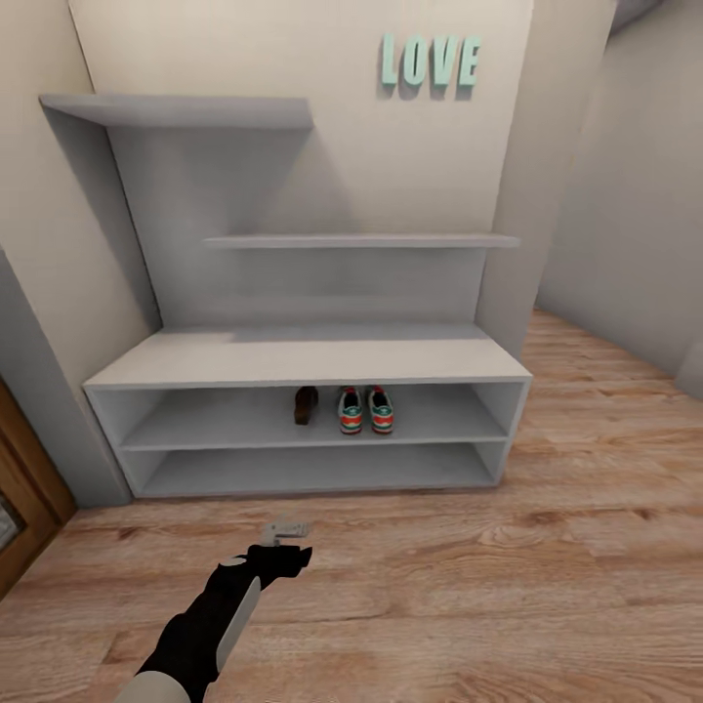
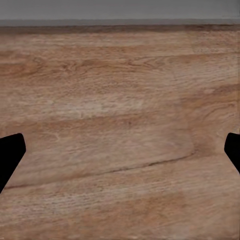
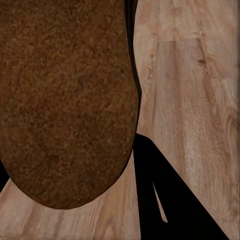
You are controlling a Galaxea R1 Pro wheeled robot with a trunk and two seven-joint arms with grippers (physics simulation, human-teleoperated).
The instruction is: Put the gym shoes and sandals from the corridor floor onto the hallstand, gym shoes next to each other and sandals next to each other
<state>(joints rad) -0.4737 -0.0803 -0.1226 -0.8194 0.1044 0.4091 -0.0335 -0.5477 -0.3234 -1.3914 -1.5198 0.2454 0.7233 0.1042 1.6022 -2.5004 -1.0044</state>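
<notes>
The hallstand (image 1: pixel 312 356) stands against the wall ahead. On its upper low shelf the two gym shoes (image 1: pixel 364 410) sit side by side, heels outward. One dark brown sandal (image 1: pixel 306 404) stands just left of them. The other sandal (image 3: pixel 65 100) looms close in the right wrist view, its brown underside over the corridor floor (image 3: pixel 190 100). My right gripper (image 3: pixel 80 195) is shut on it, with one black finger (image 3: pixel 170 200) showing beside it. My left gripper (image 1: pixel 285 532) hangs low over the floor in front of the rack, open, with bare planks (image 2: pixel 120 125) between its fingers.
Teal LOVE letters (image 1: pixel 430 61) hang on the wall above the stepped upper shelves (image 1: pixel 361 240). A wooden door edge (image 1: pixel 24 498) is at the left, and a grey wall (image 1: pixel 635 195) closes the right side. Open wood floor (image 1: pixel 547 586) stretches to the right.
</notes>
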